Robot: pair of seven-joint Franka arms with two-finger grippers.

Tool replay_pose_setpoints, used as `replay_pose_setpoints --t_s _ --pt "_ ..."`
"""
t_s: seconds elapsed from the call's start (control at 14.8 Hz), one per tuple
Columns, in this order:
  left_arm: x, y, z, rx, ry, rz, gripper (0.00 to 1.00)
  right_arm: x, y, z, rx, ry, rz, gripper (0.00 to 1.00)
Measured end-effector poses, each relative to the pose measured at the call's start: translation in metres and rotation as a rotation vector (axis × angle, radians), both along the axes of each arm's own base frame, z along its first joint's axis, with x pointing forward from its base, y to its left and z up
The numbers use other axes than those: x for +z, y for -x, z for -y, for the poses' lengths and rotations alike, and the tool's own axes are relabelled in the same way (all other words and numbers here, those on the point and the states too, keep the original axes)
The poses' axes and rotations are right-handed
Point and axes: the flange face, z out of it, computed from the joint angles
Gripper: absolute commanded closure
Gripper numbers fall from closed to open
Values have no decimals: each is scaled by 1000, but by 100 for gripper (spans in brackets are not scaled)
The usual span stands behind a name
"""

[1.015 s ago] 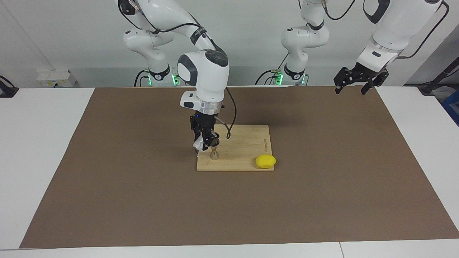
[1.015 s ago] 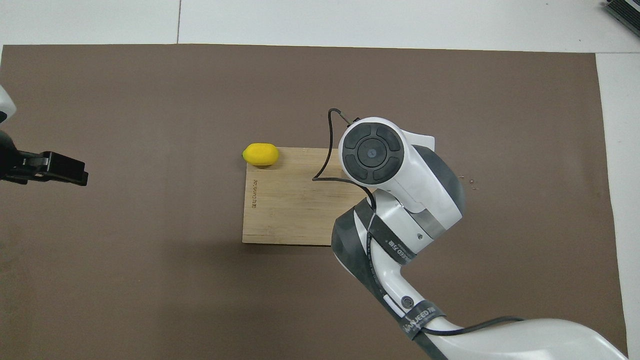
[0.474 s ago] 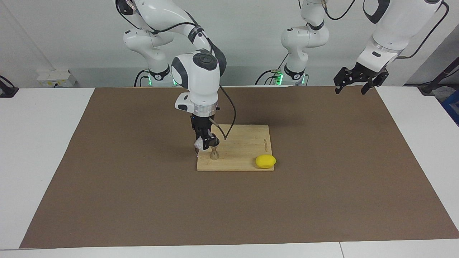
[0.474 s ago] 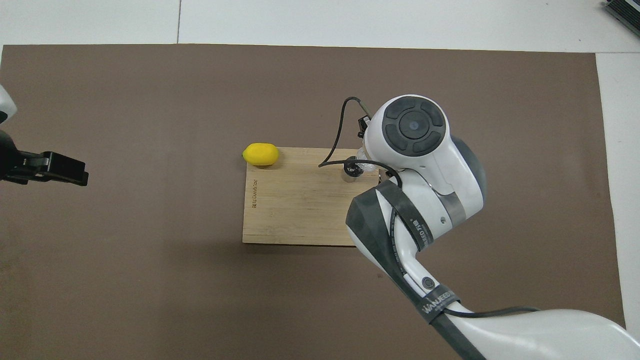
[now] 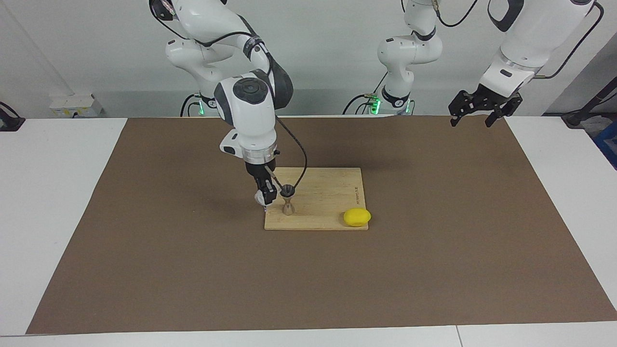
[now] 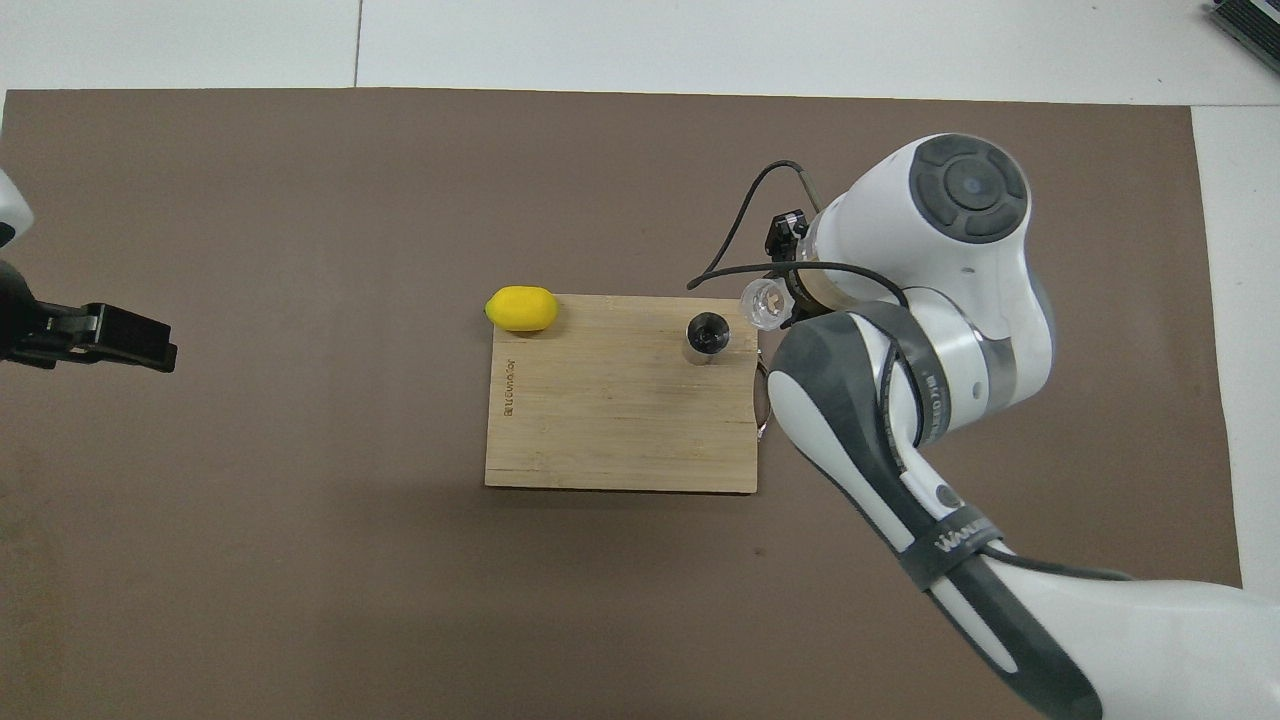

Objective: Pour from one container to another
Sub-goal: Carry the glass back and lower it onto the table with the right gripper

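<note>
In the facing view we see the right hand point(image 5: 265, 196) low over the edge of the pale rectangular bamboo cutting board point(image 5: 328, 202) that lies at the middle of the counter, its fingers clamped on the small clear cylindrical glass cup point(image 5: 261, 197), which is carried tilted just beside the small silver-grey hourglass-shaped metal jigger point(image 5: 288, 201). The jigger stands upright on the board, and we cannot tell whether cup and jigger touch. A yellow oval lemon point(image 5: 357, 217) rests at the board's corner farther from the robots, toward the left arm's end. The left hand point(image 5: 477, 112) waits raised over the brown mat point(image 5: 434, 241) near the left arm's end of the counter, fingers spread apart. In the overhead view the glass cup point(image 6: 764, 303) shows its round mouth beside the board's point(image 6: 600, 420) edge, close to the jigger point(image 6: 708, 334), whose dark opening faces up. The lemon point(image 6: 521, 308) touches the board's corner, and the left hand point(image 6: 110, 338) hangs well apart from everything.
</note>
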Motion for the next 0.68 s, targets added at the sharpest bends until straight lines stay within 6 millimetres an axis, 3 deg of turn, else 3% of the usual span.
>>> replay_pose_setpoints --t_s 0.34,0.68 --pt "0 0 0 0 0 0 0 -46 -6 93 -101 -203 -114 100" --pt "0 0 0 0 0 0 0 -92 6 163 -171 -375 -129 100"
